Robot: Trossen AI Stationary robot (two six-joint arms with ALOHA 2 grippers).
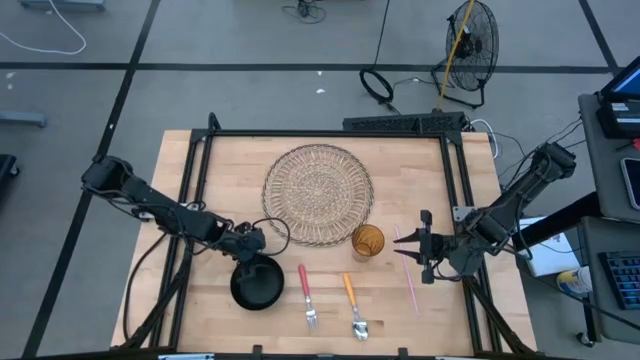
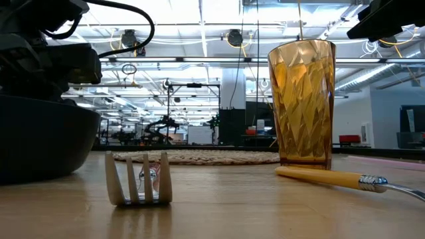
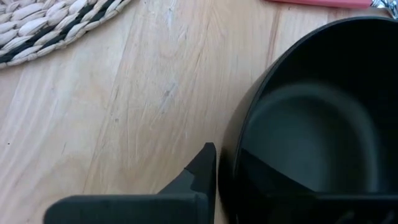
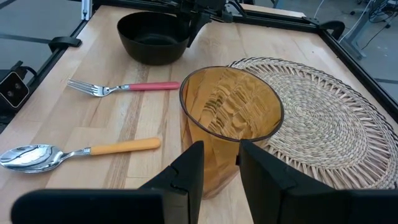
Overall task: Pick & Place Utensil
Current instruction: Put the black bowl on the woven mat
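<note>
The left gripper sits at the rim of the black bowl, and its wrist view shows 1 dark finger just outside the bowl's wall; the other finger is hidden, so whether the jaws clamp the rim or have let go cannot be told. The bowl rests on the table, just beside the woven placemat. If the rim is in fact between the fingers, any lift or sideways pull before they part fully would likely tip or drag the bowl toward the pink-handled fork lying near it. The right gripper hovers next to the amber glass with its 2 fingers parted and nothing between them; in its wrist view the glass stands directly ahead of the gap. That closeness is the second risk: a forward move toward a utensil could knock the upright glass over onto the placemat. The utensils themselves, the fork and the orange-handled spoon, lie untouched side by side on the bare wood at the table's front edge, with a thin pink straw-like stick further right near the right gripper, so no utensil pick appears begun.
</note>
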